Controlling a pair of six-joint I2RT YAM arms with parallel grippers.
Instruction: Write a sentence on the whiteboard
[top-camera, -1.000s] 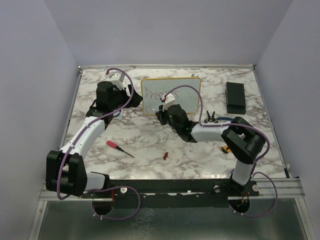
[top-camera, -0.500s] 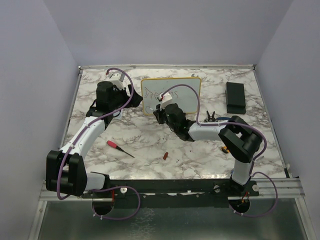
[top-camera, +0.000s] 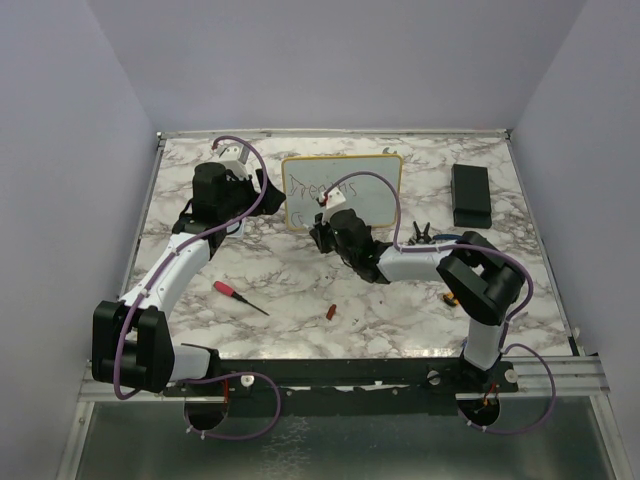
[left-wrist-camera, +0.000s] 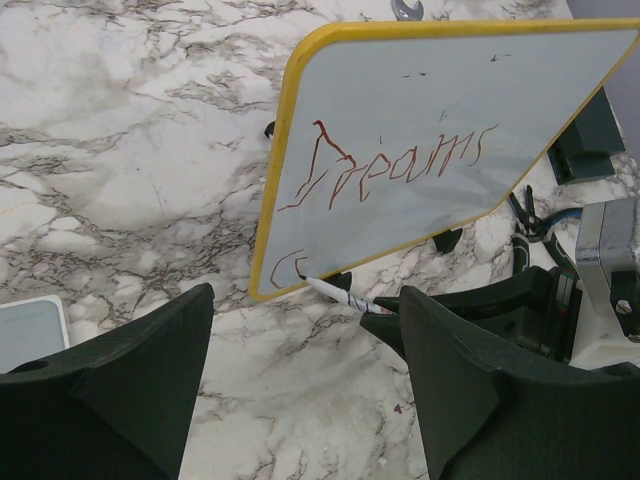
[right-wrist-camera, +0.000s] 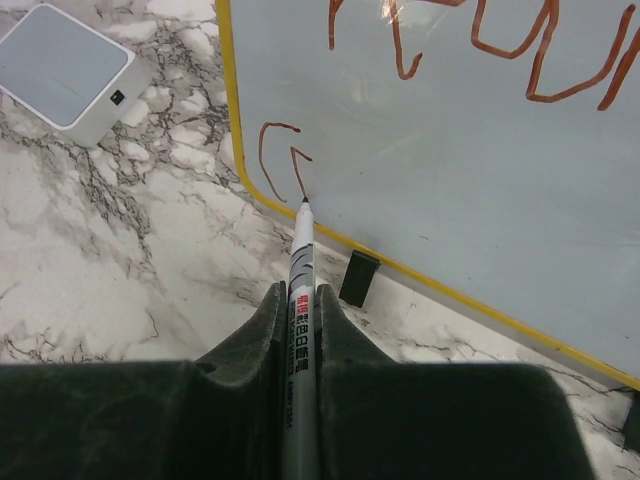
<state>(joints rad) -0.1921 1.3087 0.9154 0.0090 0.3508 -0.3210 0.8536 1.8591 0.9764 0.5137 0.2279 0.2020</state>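
Note:
The whiteboard (top-camera: 375, 200) with its yellow frame stands upright at the back of the table. On it is the sentence (left-wrist-camera: 400, 170) in thin red-brown letters: "Dreams" on the upper line, and a "C" plus a fresh stroke (right-wrist-camera: 280, 155) at the lower left. My right gripper (right-wrist-camera: 298, 295) is shut on a white marker (right-wrist-camera: 302, 260), whose tip touches the board by that stroke. My left gripper (left-wrist-camera: 305, 340) stands open and empty just left of the board (left-wrist-camera: 430, 110), facing it. From above, the right gripper (top-camera: 325, 222) sits at the board's lower left and the left gripper (top-camera: 262, 190) beside its left edge.
A small grey square pad (right-wrist-camera: 70, 70) lies left of the board. A black box (top-camera: 471, 194) stands at the back right and a pair of pliers lies near the right arm. A red-handled screwdriver (top-camera: 232, 291) and a red cap (top-camera: 331, 312) lie in the foreground.
My right gripper has shifted slightly down at the board's lower left with the marker in it. The left arm has not moved.

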